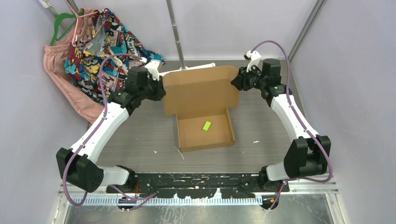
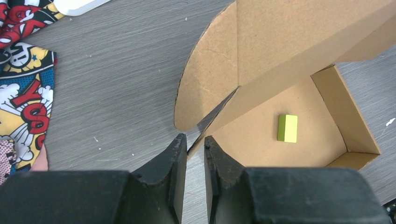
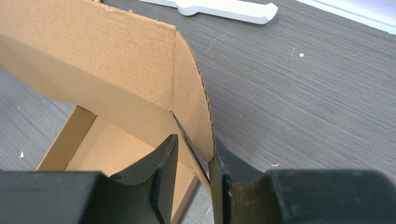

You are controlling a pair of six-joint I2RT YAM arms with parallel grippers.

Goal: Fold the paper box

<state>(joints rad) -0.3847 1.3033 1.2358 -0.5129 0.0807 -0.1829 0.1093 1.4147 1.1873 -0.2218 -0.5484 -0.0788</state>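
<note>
The paper box (image 1: 201,93) is brown cardboard. Its tray lies mid-table and its lid stands tilted up at the back. A small lime-green block (image 1: 207,125) lies in the tray and also shows in the left wrist view (image 2: 287,128). My left gripper (image 1: 161,89) is at the lid's left side flap. Its jaws (image 2: 195,140) stand a narrow gap apart with the flap's lower corner (image 2: 205,88) at the tips. My right gripper (image 1: 235,80) is at the right side flap. Its jaws (image 3: 194,144) are open, and the flap (image 3: 191,102) rests against the right finger.
A colourful comic-print garment (image 1: 93,51) and a pink one (image 1: 58,60) hang on a green hanger (image 1: 63,23) at the back left, and the print reaches the table (image 2: 23,93). A metal pole (image 1: 175,32) and a white flat object (image 1: 196,67) stand behind the box.
</note>
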